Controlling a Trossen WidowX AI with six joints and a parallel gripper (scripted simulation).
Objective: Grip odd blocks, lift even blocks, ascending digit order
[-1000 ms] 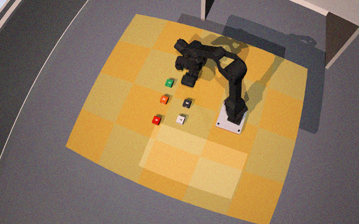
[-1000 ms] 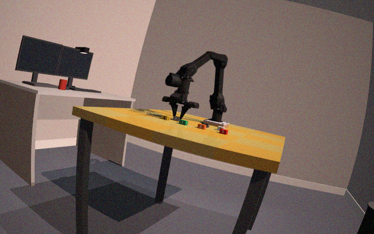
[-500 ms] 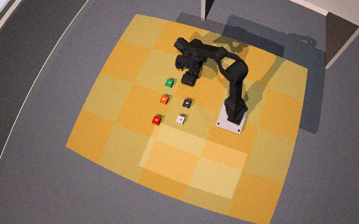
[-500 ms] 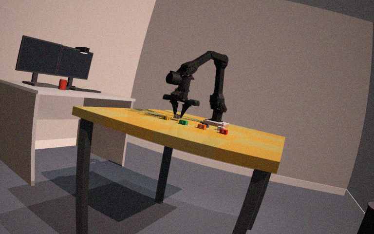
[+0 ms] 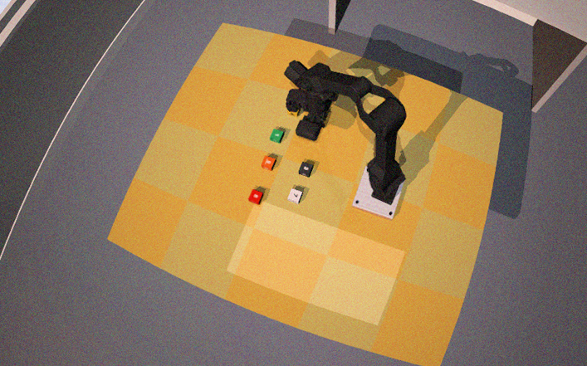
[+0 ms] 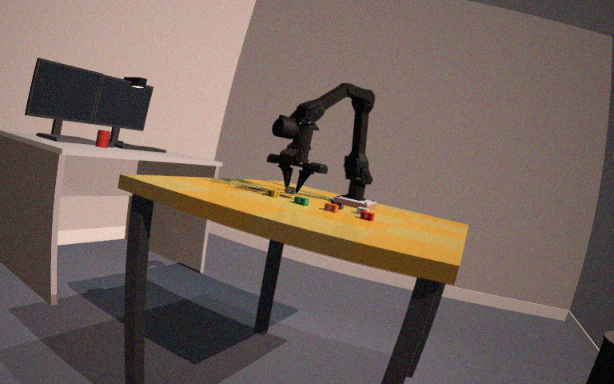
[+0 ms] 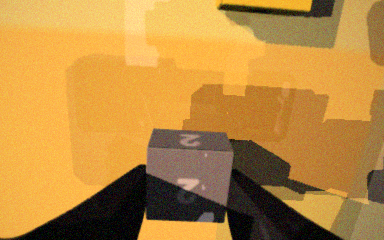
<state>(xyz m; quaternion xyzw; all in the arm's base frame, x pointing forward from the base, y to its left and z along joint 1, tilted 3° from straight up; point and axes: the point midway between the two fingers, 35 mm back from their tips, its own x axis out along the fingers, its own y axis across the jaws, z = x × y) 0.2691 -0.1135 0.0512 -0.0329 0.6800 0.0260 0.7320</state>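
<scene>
a plain wall [image 6: 430,126] stands behind the worktop [image 5: 351,290] [image 6: 271,226] [image 7: 30,110], whose top is chequered in yellow and orange; the jaws point downward and are partly closed, their fingers [image 6: 286,175] standing at the two opposite sides of the grey block [image 6: 289,190] [image 7: 190,162], which they grip; the block seems to be just off the worktop, as its even digit, 2, would require; the hold by opposite sides should let it be set back where it was with little turning.

the yellow block [image 5: 294,113] [image 6: 272,193] [image 7: 270,5] lies near the held one; the green block [image 5: 277,135] [image 6: 301,200], orange block [image 5: 268,162] [image 6: 331,207], dark block [image 5: 305,169] [image 6: 336,203], white block [image 5: 295,195] [image 6: 363,210] and red block [image 5: 256,196] [image 6: 367,216] lie apart, presumably so that the jaws can reach each alone.

the wrist view gives the digit 2 and the grip; the top view hides both beneath the arm [image 5: 386,138] [image 6: 360,131], yet lays out the other blocks; the exterior view alone shows the jaws' height above the worktop from the side, with monitors [image 6: 63,93] [image 6: 121,104] beyond, but its digits are too small to read surely.
</scene>
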